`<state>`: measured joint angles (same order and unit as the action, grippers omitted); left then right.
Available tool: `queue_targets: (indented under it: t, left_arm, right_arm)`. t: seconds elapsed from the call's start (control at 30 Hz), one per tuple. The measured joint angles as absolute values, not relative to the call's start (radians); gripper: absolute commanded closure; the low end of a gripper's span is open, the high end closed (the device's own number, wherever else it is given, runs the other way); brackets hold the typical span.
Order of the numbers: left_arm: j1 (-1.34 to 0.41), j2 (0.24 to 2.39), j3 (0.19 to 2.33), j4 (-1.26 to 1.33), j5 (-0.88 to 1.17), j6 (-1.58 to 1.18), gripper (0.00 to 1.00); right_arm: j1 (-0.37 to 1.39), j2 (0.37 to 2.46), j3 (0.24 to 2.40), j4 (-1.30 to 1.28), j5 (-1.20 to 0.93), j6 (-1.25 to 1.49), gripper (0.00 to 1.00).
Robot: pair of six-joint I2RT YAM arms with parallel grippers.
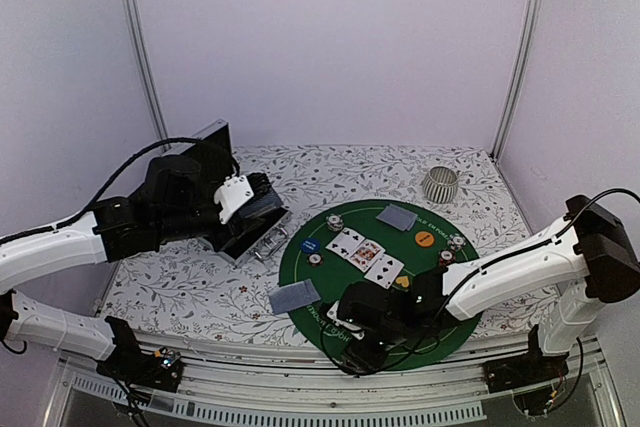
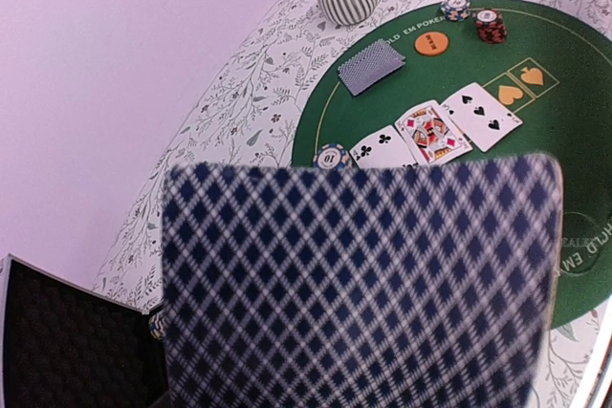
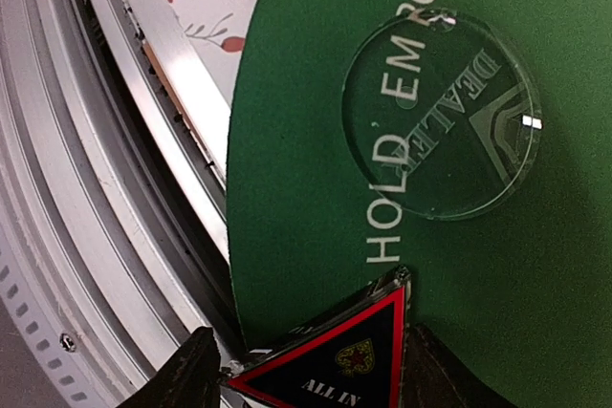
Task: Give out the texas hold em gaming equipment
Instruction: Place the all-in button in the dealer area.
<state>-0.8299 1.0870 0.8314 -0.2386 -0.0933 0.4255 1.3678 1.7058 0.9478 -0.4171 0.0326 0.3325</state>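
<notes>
Three lilac walls (image 1: 330,47), floral tablecloth (image 1: 180,287), round green mat (image 1: 355,217), left jaws gripping card (image 2: 354,284), right jaws gripping triangle (image 3: 335,360)

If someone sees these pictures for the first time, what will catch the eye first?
A blue-checked card back fills the left wrist view, held up by the left end effector. A round green poker mat lies on the flowered tablecloth with three face-up cards at its centre. At the mat's near edge, the right end effector grips a black, red-edged ALL IN triangle.
</notes>
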Motion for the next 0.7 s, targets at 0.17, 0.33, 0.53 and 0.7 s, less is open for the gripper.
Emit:
queue_targets:
  t: [0.17,0.33,0.53,0.7]
  left_arm:
    - [-0.83,1.084,0.831,-0.238,-0.093,0.426,0.58]
    - [-0.83,1.079,0.831,-0.238,-0.093,0.426,0.58]
    - [-0.83,1.078,0.831,-0.239,-0.091,0.426,0.58]
    - [-0.83,1.078,0.831,-0.239,-0.083,0.426,0.58]
  right_arm:
    - [1.368,1.713,0.948,-0.395,0.059,0.337,0.71]
    - [1.367,1.718,0.941,-0.373,0.081,0.338,0.7]
    - [1.366,1.716,0.93,-0.356,0.096,0.34,0.02]
    - [1.359,1.697,0.93,-0.377,0.109,0.339,0.01]
